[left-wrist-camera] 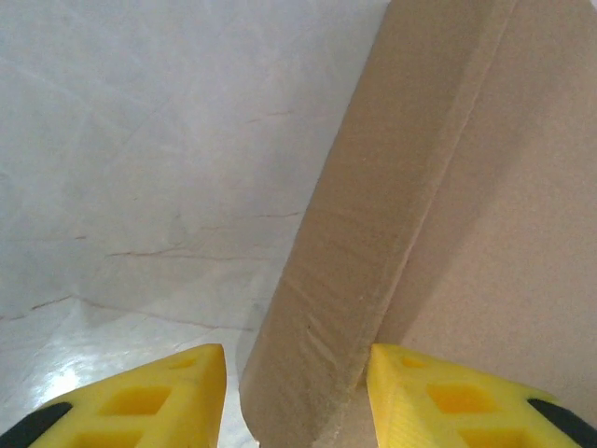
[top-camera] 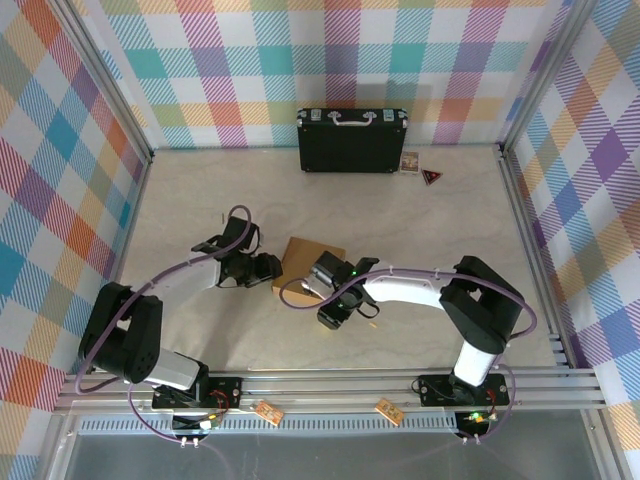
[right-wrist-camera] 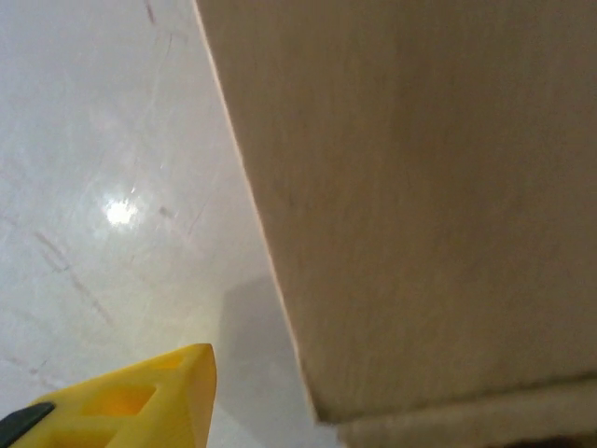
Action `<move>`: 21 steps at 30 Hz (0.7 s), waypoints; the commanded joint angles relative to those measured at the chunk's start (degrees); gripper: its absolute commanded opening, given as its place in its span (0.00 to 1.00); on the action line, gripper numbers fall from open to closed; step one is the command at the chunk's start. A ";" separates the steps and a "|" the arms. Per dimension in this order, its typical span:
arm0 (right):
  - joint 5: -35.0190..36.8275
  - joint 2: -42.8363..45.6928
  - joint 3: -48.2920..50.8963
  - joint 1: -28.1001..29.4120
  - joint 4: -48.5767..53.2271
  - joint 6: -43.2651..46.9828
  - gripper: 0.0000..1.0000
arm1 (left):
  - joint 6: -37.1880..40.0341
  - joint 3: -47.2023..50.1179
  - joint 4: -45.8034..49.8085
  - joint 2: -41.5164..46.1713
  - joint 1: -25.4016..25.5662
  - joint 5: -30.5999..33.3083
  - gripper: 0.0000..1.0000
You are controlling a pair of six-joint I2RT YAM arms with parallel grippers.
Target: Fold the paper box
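In the overhead view, one paper box (top-camera: 312, 258) is seen lying between the two grippers. The left gripper (top-camera: 264, 268) is set against one side of it and the right gripper (top-camera: 322, 280) at the front side, near its right corner. One black case (top-camera: 352, 140) is stood well beyond both sets of jaws, at the far wall. Two small items are lying just beside it, too small to be named.

In the left wrist view, two yellow fingers (left-wrist-camera: 159, 406) are counted, and they are held spread. One cardboard wall (left-wrist-camera: 373, 215) of the box, bent up along a fold, is caught between them. It is touched by the finger on the right of the picture and left just clear by the other, so nothing is pinched. If these jaws were closed off-centre, the wall could be creased away from its fold line. The light box could also be dragged across the table (left-wrist-camera: 121, 187).

In the right wrist view, one yellow finger (right-wrist-camera: 140, 397) is counted, with a broad cardboard panel just beside and above it. The second finger is hidden by that panel, but these jaws are spread, not closed on the card. A push from this side, made while the other jaws have no hold, could slide or tip the box. The bent wall could then spring back flat.
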State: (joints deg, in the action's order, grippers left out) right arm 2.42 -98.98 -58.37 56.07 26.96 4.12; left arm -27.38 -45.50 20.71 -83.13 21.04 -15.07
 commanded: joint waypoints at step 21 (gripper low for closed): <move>3.84 -2.20 -1.95 0.13 -5.02 5.55 0.31 | 1.83 -2.56 0.03 -6.56 1.81 -1.99 0.36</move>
State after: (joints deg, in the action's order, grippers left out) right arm 7.46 -100.07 -58.63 56.01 25.28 9.69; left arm -26.26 -49.45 17.54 -88.31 21.37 -15.99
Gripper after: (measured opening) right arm 0.297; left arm 0.365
